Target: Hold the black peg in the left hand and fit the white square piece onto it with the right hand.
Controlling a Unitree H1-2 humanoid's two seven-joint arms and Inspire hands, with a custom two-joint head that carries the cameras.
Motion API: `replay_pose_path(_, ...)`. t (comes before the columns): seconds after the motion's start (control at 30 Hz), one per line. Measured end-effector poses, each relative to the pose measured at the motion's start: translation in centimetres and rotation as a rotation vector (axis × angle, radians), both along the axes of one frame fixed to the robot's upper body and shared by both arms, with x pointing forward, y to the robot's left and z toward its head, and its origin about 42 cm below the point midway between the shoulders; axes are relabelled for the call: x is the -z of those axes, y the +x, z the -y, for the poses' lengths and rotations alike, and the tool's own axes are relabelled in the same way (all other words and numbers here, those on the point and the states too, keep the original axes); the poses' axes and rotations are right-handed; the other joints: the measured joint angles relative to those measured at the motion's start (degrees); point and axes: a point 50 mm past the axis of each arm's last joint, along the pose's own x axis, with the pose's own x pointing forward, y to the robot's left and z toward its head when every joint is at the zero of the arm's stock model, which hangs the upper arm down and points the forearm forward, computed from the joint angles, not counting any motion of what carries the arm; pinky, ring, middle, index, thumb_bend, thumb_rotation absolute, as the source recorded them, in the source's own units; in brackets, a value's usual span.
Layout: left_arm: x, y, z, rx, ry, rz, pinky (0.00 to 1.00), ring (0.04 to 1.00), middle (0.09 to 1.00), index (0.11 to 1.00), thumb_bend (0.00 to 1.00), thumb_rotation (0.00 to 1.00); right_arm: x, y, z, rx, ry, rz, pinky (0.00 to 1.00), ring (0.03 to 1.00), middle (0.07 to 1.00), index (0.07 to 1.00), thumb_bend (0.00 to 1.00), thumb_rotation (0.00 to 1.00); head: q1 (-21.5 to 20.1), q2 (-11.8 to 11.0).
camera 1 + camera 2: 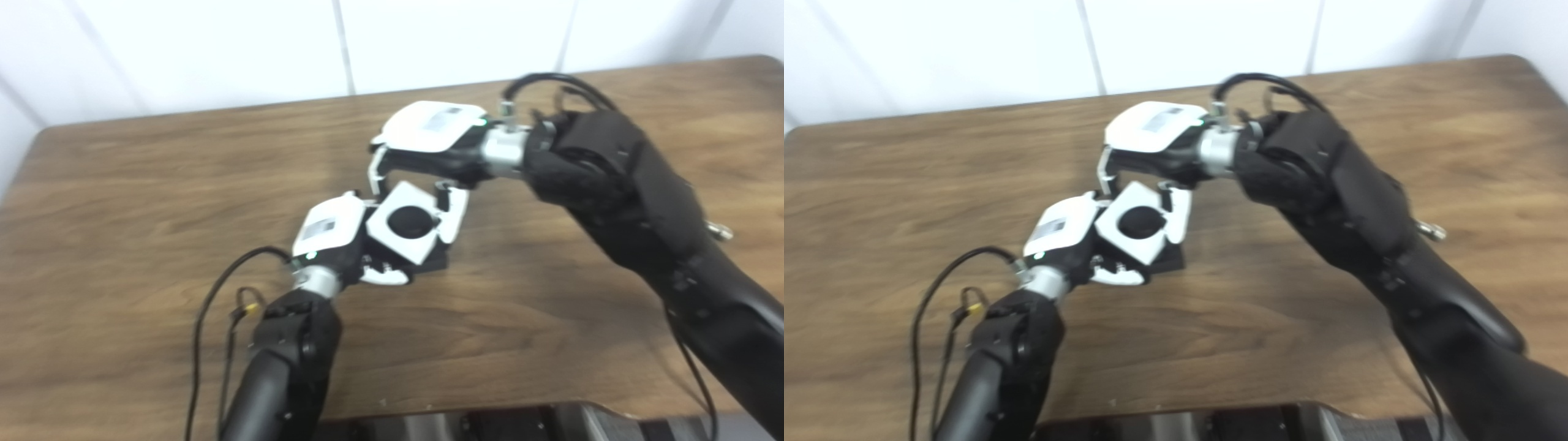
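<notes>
Count: two hands, one white square piece, one black peg, one table.

Left hand (334,236) comes in from 7 o'clock and sits at frame centre, above the wooden table (122,202). Its fingers curl around the base of the black peg (409,222); how tight the hold is cannot be made out through the blur.

White square piece (405,223) sits at the peg's top, just at 3 o'clock of the left hand's white back plate. The peg's round dark end shows in the piece's centre hole. The square is turned corner-up, like a diamond, and tilted toward the camera. How far down the peg it sits cannot be told.

Right hand (429,144) comes in from 4 o'clock, palm down, at 12 o'clock of the piece. One finger (375,174) hangs onto the piece's upper left edge, another white fingertip (452,211) presses against its right edge, so the hand pinches the square from two sides.

Around: black cables loop off both wrists, one at 8 o'clock by the left forearm, one at 1 o'clock over the right wrist. White wall panels run along 12 o'clock behind the table. The right arm's bulk covers the table's right side. A dark block under the piece is mostly hidden.
</notes>
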Motion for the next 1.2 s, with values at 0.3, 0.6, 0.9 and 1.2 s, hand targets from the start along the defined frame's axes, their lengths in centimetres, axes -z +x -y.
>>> replay_pose_path(0.3,-0.1,0.0,0.3,-0.009,0.006,0.007,1.0,1.0,0.883,0.489,0.51,0.06,0.2,0.2,1.0,0.019,0.005,0.015,0.95,0.914,0.762,0.484,0.52,0.13,0.6,-0.2)
replay_pose_path(0.6,0.0,-0.1,0.3,-0.017,-0.006,-0.001,1.0,1.0,0.883,0.491,0.51,0.06,0.3,0.6,1.0,0.021,-0.001,0.013,0.96,0.908,0.761,0.484,0.52,0.13,-1.8,-0.6)
replay_pose_path(0.9,0.1,-0.1,0.2,-0.016,-0.007,-0.004,1.0,0.992,0.875,0.49,0.51,0.06,0.5,1.1,1.2,0.035,0.004,0.004,0.97,0.916,0.766,0.484,0.52,0.13,-2.7,-0.7)
replay_pose_path(1.2,0.1,-0.1,0.0,-0.015,-0.001,-0.001,1.0,0.992,0.878,0.49,0.51,0.06,0.8,1.6,1.3,0.054,0.01,0.011,0.97,0.912,0.763,0.484,0.52,0.13,-2.9,-1.0)
